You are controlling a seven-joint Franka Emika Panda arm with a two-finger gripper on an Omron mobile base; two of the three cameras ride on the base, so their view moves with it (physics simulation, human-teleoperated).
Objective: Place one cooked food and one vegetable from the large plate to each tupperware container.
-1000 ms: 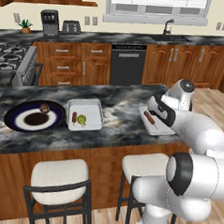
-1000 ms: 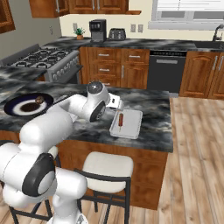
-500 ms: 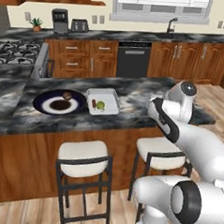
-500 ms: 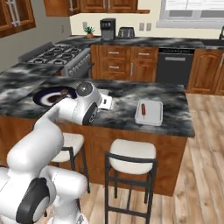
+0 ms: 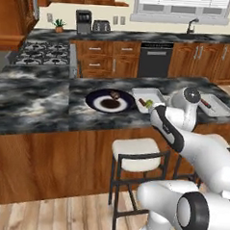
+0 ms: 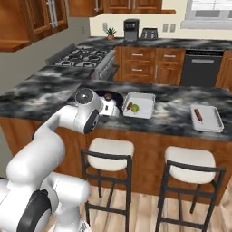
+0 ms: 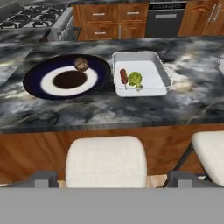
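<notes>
The large plate [image 7: 43,83] lies on the dark marble counter with one brown round food [image 7: 81,64] on its far rim. Just right of it a tupperware container [image 7: 162,72] holds a reddish sausage [image 7: 124,76] and a green vegetable [image 7: 135,79]. The other tupperware container [image 5: 219,108] sits farther right and holds a red sausage [image 5: 206,103]. My gripper [image 7: 111,179] is open and empty. It hangs back from the counter's front edge, above a stool, facing the plate and the near container.
Two stools with white seats [image 6: 110,153] [image 6: 190,159] stand against the counter's front. A stove [image 5: 38,53] is at the back left. A dishwasher [image 5: 155,63] and wooden cabinets line the far wall.
Both base views have shifted: the base has driven left along the counter, so plate and near container now sit in front. The arm has drawn back from the right container. The jaws stay open.
</notes>
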